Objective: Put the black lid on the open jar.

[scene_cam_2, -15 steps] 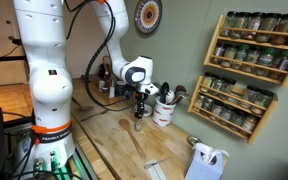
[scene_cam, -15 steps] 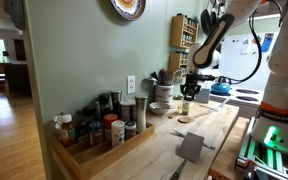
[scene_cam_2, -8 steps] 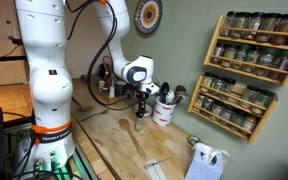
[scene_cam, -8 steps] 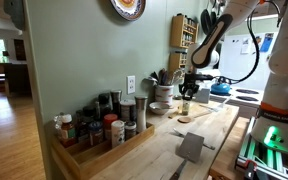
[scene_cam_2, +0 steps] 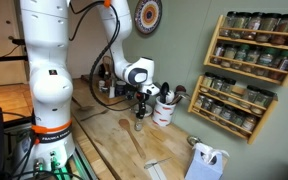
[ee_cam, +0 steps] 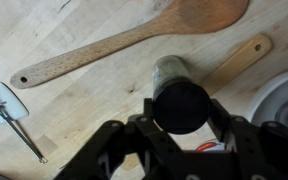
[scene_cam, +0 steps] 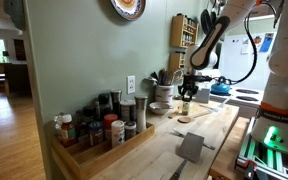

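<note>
In the wrist view my gripper is shut on the black lid, a round black cap held between the two fingers. The jar stands on the wooden counter just beyond and below the lid, which partly hides it. In both exterior views the gripper points down, a short way above the small glass jar. The lid sits on the jar's mouth.
A wooden spoon lies beyond the jar and a whisk at the left. A white crock of utensils stands close beside the jar. A tray of spice jars and a blue kettle are farther off.
</note>
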